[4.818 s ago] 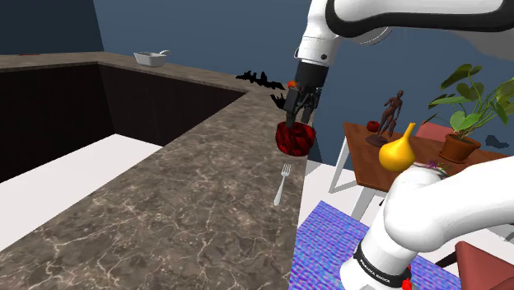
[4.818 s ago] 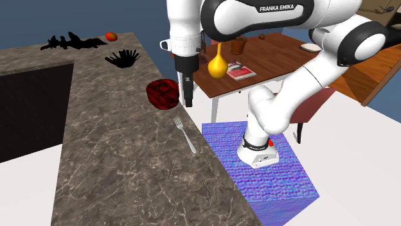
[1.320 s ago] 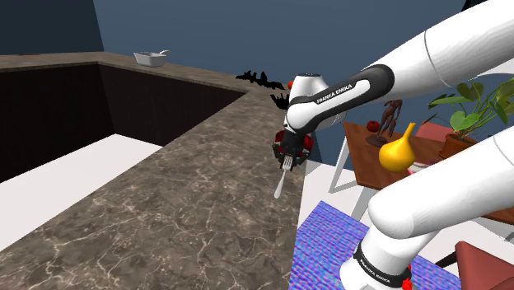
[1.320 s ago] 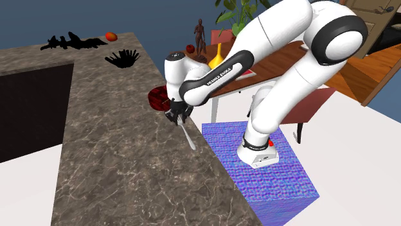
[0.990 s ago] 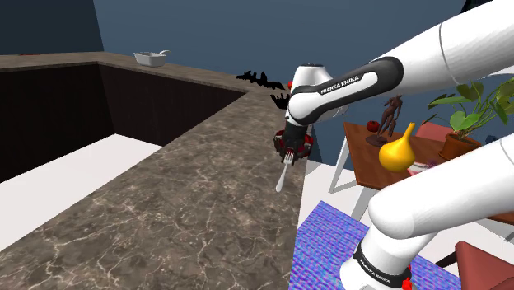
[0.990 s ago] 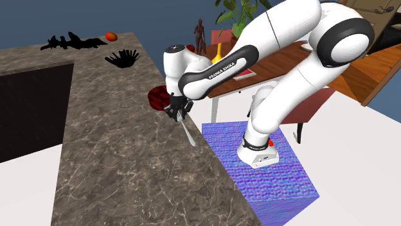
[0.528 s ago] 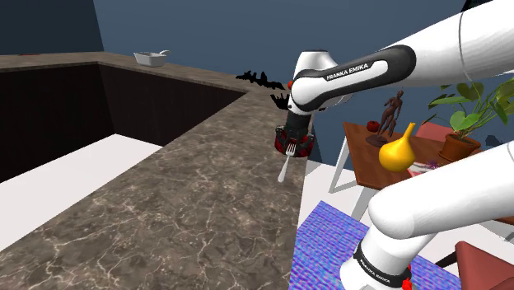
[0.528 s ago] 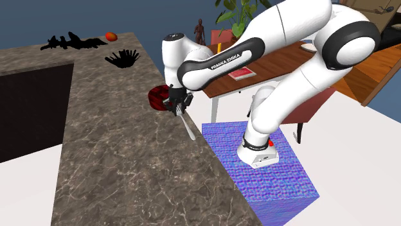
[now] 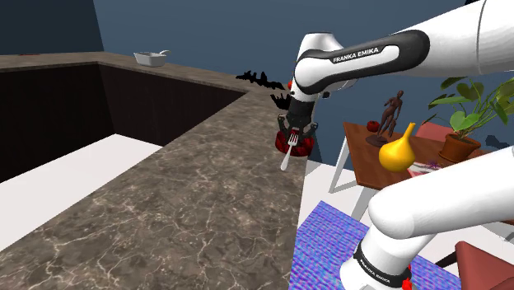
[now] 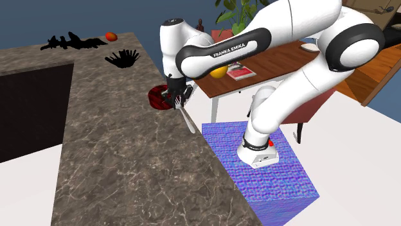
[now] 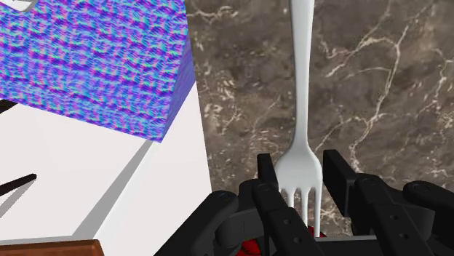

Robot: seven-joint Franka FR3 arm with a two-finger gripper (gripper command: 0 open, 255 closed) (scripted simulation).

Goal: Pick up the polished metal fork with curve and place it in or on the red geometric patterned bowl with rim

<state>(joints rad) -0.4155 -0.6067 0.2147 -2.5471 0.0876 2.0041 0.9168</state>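
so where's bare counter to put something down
Most room: the bare counter between the dark recess and the edge by the blue box. Crowded around the red bowl, where the tool holds the fork, and by the black shapes beyond it.

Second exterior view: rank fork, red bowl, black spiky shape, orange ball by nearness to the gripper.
1. fork, clasped in the gripper.
2. red bowl, just beside it.
3. black spiky shape, farther back.
4. orange ball, farthest back.
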